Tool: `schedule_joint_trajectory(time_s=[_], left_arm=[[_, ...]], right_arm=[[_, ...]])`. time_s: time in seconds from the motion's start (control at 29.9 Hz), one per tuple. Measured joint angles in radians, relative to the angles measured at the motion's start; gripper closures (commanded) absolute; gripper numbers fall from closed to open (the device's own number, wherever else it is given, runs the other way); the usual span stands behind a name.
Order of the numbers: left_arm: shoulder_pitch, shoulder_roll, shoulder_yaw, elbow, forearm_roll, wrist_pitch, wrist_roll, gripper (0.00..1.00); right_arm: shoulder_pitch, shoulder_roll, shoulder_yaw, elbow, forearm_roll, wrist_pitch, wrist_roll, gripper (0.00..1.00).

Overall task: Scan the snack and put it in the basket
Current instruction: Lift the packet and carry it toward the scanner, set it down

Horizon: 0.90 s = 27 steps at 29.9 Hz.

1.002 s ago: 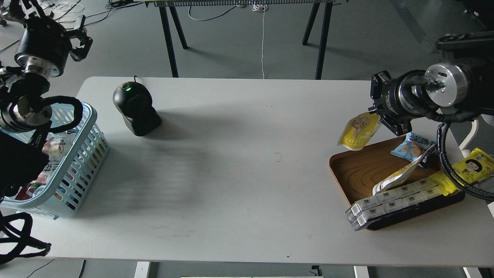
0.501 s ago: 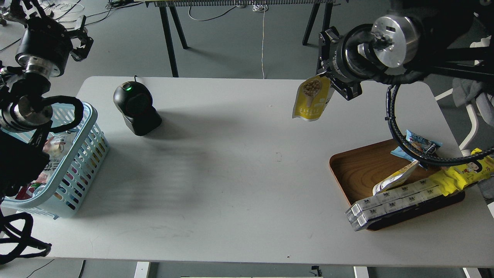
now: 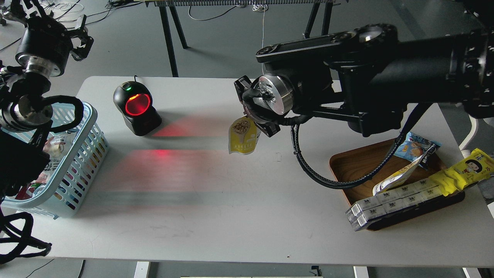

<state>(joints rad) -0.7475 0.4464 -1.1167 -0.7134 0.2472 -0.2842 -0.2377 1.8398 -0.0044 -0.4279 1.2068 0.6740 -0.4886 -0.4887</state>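
Right gripper (image 3: 251, 116) pinches the snack (image 3: 243, 136) by its top edge, the pouch dangling above the table (image 3: 231, 200), right of the scanner (image 3: 136, 108) whose window glows red. Left of the scanner sits the basket (image 3: 77, 162); above it the left gripper (image 3: 81, 36) hangs, its fingers parted.

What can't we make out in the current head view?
- Right gripper: its fingers sit behind the wrist, so the grip on the snack is barely visible.
- Snack print: too small to read.
- Basket: the left arm covers most of its contents.
- Scanner: whether the scan registered is not shown.
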Motion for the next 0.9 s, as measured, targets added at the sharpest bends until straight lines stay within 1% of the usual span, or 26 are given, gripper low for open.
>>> schedule_joint_trajectory(time_s=[0.2,0.3,0.57,0.77,0.87,0.9], left_arm=[[-0.001,0.000,0.000,0.000,0.000,0.000,0.000,0.00],[-0.002,-0.002,0.000,0.000,0.000,0.000,0.000,0.00],[-0.001,-0.004,0.000,0.000,0.000,0.000,-0.001,0.00],[0.000,-0.005,0.001,0.000,0.000,0.000,-0.002,0.00],[0.000,-0.005,0.001,0.000,0.000,-0.001,-0.002,0.00],[0.000,-0.005,0.002,0.000,0.000,-0.001,-0.002,0.00]], right_arm=[[-0.069,0.004,0.017,-0.116,-0.001,0.000,0.000,0.99],[-0.090,0.004,0.035,-0.146,-0.003,0.000,0.000,0.99],[-0.117,0.005,0.067,-0.142,-0.010,0.000,0.000,0.97],[-0.144,0.005,0.102,-0.098,-0.016,0.000,0.000,0.96],[-0.163,0.005,0.105,-0.088,-0.024,0.000,0.000,0.94],[-0.169,0.005,0.105,-0.087,-0.029,0.000,0.000,0.91]])
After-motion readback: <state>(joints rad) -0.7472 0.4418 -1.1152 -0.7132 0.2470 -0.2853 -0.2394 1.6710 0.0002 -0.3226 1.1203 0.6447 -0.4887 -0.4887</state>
